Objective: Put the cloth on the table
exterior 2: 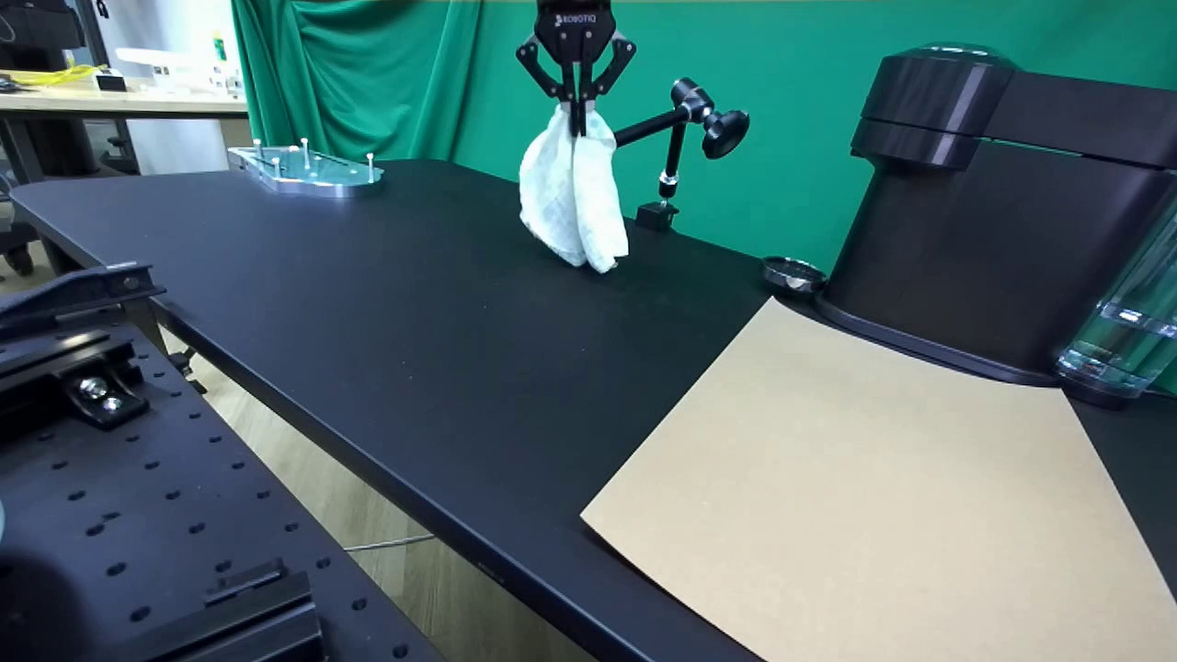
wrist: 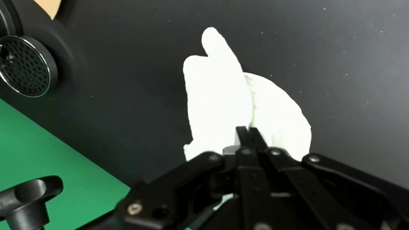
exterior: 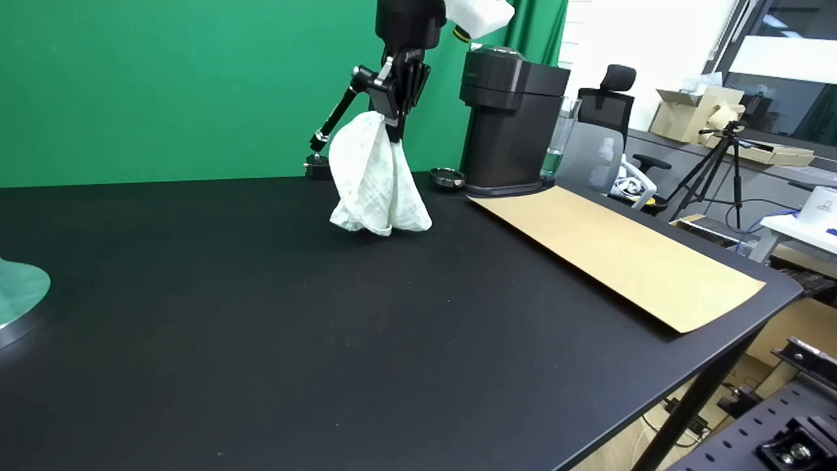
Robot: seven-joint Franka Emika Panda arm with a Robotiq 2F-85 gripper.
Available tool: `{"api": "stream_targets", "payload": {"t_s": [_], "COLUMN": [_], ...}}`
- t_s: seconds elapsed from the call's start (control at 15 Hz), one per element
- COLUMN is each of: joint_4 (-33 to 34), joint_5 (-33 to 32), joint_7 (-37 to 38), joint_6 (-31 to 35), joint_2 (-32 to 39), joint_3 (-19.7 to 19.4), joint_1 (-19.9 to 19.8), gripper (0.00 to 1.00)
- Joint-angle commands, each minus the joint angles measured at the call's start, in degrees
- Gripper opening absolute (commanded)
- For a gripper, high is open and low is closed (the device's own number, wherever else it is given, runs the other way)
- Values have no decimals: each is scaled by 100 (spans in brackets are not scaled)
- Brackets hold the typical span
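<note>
Robotiq gripper: black; pointing down, far in both exterior views
Fingers: drawn together, side by side
Knuckle links: bent outward, left and right
Housing: above fingers, top cropped

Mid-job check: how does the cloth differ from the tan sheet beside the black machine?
Colour: the cloth is white, while the tan sheet is light brown.
Pose: the cloth hangs from the gripper; the tan sheet lies nearly flat on the table.
Shape: the cloth is gathered into soft folds, whereas the tan sheet is spread out with crisp edges.
Shared: both look like thin sheet material.
</note>
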Motion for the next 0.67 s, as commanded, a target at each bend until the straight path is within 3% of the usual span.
{"api": "stream_targets", "payload": {"t_s": [0.0,0.6], "joint_4": [-641,-1726], "joint_5": [740,1328], "joint_7": [-308,-490], "joint_6": [-120,-536], "joint_2": [-812,-2160], "joint_3": [218,163], "joint_1": [-89,401], "gripper": [1,1]}}
